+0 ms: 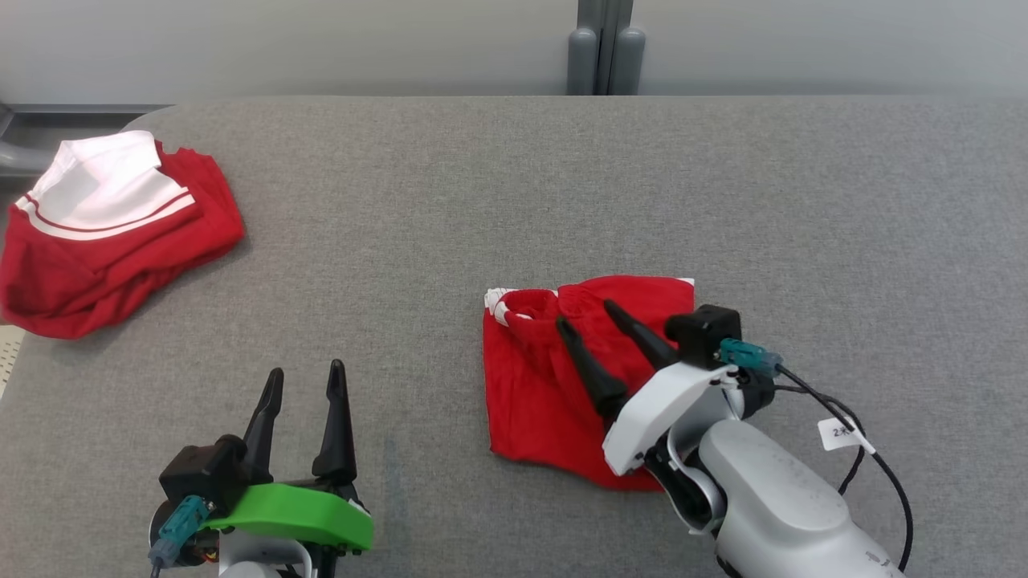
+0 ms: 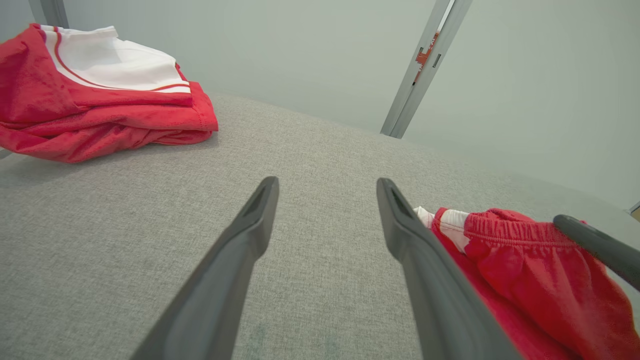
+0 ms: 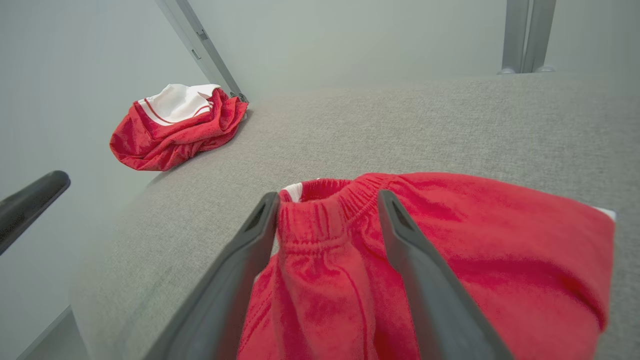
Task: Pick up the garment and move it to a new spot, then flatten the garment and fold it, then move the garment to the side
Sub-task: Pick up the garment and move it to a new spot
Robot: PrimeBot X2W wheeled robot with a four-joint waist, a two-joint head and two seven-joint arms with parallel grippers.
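The folded red garment [image 1: 530, 385] with a white-striped waistband lies on the grey table, right of centre. My right gripper [image 1: 586, 315] is open just over its top part, fingers pointing toward the waistband. In the right wrist view the fingers [image 3: 327, 197] straddle the gathered elastic waistband of the garment [image 3: 475, 240]; whether they touch the cloth I cannot tell. My left gripper [image 1: 306, 369] stands open and empty near the front edge, left of the garment and apart from it. The left wrist view has its fingers [image 2: 327, 181] over bare table, with the garment [image 2: 525, 270] at the right.
A second red and white garment [image 1: 104, 233] lies bunched at the table's far left corner, close to the edge. The grey padded table [image 1: 562, 177] is bare between the two garments and at the back. A grey post [image 1: 606, 48] stands behind the table's far edge.
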